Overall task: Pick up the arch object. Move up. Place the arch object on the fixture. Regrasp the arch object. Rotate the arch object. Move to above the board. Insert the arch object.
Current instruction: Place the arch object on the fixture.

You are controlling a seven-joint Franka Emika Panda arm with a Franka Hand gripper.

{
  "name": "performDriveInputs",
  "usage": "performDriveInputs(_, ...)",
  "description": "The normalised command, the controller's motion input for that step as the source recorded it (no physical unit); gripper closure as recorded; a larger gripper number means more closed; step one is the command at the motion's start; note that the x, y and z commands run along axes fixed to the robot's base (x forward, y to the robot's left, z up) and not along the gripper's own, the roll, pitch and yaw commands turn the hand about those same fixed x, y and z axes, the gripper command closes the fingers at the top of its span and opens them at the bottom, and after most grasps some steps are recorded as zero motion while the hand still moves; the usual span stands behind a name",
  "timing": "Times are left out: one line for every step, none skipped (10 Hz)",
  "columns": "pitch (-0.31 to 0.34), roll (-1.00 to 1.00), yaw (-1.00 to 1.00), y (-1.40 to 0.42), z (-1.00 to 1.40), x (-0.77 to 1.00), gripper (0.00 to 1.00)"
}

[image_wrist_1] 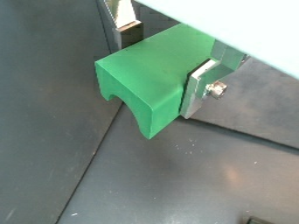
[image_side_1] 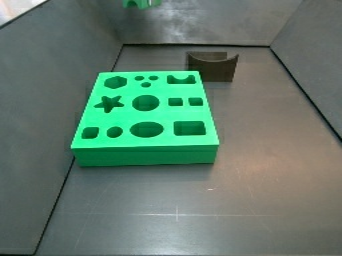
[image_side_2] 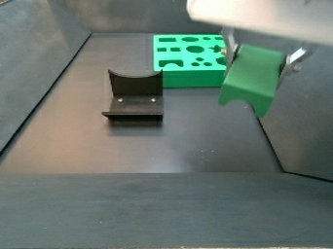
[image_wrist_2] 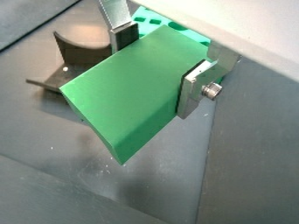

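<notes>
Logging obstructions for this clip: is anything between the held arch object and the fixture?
Nothing visible. The pincer holds the arch object in the air; the floor between it and the fixture is bare, and the board lies beyond.

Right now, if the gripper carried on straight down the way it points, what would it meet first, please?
Probably bare floor. The gripper holds the arch object in the air, apparently clear of the fixture and the board, though depth is uncertain.

Even, soft overhead light – no harsh glare. The board (image_side_1: 144, 118) throws only a thin shadow on the dark floor (image_side_1: 254, 190). Both wrist views are slightly soft, the gripper (image_wrist_1: 163, 57) close up; a pale blown-out patch sits above the arch object (image_side_2: 252, 78).
</notes>
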Motion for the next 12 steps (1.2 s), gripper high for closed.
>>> performDriveInputs(0.103,0.07,0.01,0.01,0.37,-0.01,1.00)
performDriveInputs(0.105,0.06,0.01,0.01,0.21,-0.01,1.00)
performDriveInputs(-0.215,0.05,1.00,-0.72,0.29,1.00,1.00)
performDriveInputs(-0.213,0.05,1.00,-0.71,0.25,1.00,1.00)
performDriveInputs(-0.217,0.05,1.00,-0.68,0.23,1.00,1.00)
performDriveInputs(-0.217,0.03,1.00,-0.62,0.21,1.00,1.00)
performDriveInputs(-0.171,0.01,0.84,-0.59,0.20,1.00,1.00)
performDriveInputs(-0.089,-0.02,0.51,-0.53,0.17,1.00,1.00)
performDriveInputs(-0.032,-0.03,0.28,-0.47,0.15,1.00,1.00)
performDriveInputs(-0.001,-0.04,0.18,-0.42,0.13,1.00,1.00)
performDriveInputs(0.026,-0.04,0.11,-0.36,0.10,1.00,1.00)
performDriveInputs(0.047,-0.05,0.08,-0.30,0.09,1.00,1.00)
